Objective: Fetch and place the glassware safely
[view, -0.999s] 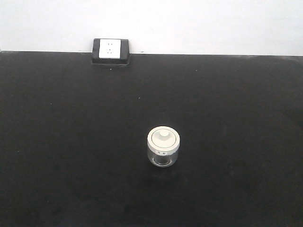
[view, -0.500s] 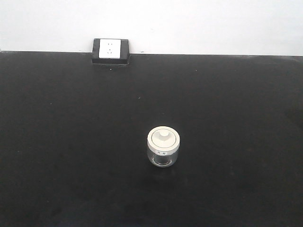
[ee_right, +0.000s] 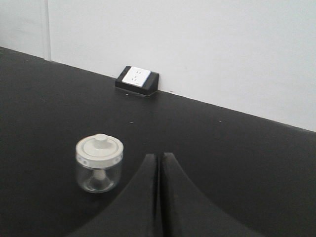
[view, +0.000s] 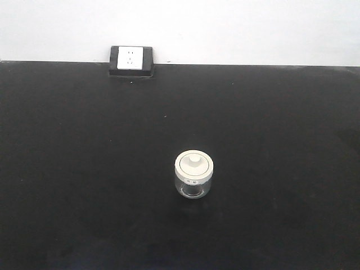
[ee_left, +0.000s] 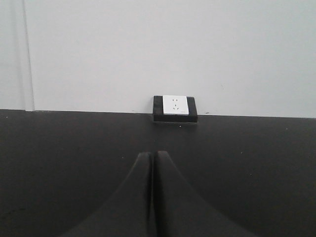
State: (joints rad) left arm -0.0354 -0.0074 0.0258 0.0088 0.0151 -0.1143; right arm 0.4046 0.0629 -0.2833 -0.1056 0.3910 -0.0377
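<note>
The glass jar (view: 193, 176) stands upright on the black bench (view: 84, 169), near its middle, with its cream lid (view: 194, 165) seated on top and a knob at the lid's centre. A small label sits on the lid's rim, too small for me to read. Through the clear wall I see something pale inside, but cannot make out what. From my right wrist the jar (ee_right: 99, 163) is just left of my right gripper (ee_right: 159, 163), apart from it; that gripper's fingers are pressed together, holding nothing. My left gripper (ee_left: 152, 160) is likewise closed and empty, its base cut off by the frame. A wall socket (view: 131, 59) sits at the bench's far edge.
</note>
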